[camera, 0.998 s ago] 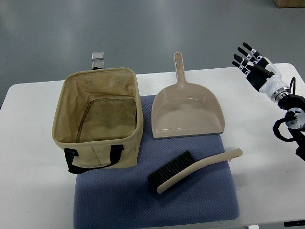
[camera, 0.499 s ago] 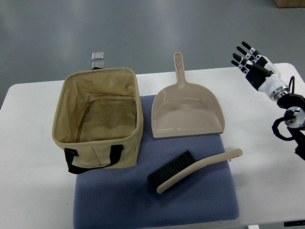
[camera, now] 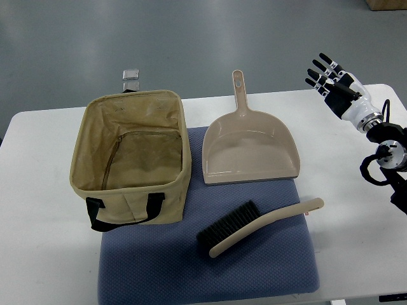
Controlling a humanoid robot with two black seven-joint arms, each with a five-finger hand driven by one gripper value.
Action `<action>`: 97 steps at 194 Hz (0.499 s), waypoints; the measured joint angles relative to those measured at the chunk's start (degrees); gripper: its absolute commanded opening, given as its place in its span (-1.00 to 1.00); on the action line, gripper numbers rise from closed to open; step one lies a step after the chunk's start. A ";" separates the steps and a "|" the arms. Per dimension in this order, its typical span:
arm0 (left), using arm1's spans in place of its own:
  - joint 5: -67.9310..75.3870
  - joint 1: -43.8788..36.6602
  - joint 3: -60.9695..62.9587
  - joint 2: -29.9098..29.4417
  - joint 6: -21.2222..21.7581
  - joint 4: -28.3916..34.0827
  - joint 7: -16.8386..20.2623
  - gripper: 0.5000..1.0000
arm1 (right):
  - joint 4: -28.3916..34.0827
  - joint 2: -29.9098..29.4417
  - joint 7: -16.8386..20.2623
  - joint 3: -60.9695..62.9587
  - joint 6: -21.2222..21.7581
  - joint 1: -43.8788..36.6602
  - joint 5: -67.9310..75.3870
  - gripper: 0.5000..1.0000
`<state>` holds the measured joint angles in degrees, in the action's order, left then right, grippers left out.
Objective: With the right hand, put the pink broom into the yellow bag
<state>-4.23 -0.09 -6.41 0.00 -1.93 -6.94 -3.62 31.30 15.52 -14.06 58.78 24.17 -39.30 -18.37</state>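
Note:
A pale pink hand broom [camera: 254, 226] with black bristles lies on the blue mat [camera: 267, 267], handle pointing right. The yellowish fabric bag [camera: 131, 155] stands open-topped at the left of the mat, nothing inside it. My right hand [camera: 329, 79] hovers over the table's far right corner, fingers spread and holding nothing, well apart from the broom. The left arm does not show.
A matching pink dustpan [camera: 249, 147] lies behind the broom, handle pointing away. A small clear clip [camera: 131, 78] sits beyond the bag. The white table [camera: 44, 241] ends just past the right arm.
My right hand has drifted slightly left and away along the table's far right corner. Broom, bag and dustpan have not moved.

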 measured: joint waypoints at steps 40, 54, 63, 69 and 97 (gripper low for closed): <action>0.00 0.00 0.00 0.00 0.00 0.00 -0.02 1.00 | 0.00 0.11 0.01 -0.57 1.13 0.41 -0.04 0.72; 0.00 0.00 0.00 0.00 0.00 0.00 -0.02 1.00 | 0.00 0.18 0.14 -0.73 2.24 0.33 -0.08 0.72; 0.00 0.00 0.00 0.00 0.00 0.00 -0.02 1.00 | 0.05 0.22 0.16 -0.84 2.77 0.20 -0.15 0.72; 0.00 0.00 0.00 0.00 0.00 0.00 -0.02 1.00 | 0.13 0.30 0.17 -0.96 3.19 0.16 -0.30 0.72; 0.00 0.00 0.00 0.00 0.00 0.00 -0.02 1.00 | 0.72 0.77 0.23 -1.88 5.22 0.12 -1.15 0.71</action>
<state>-4.23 -0.09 -6.42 0.00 -1.93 -6.94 -3.64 32.02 16.30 -13.83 56.90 29.40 -39.18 -19.52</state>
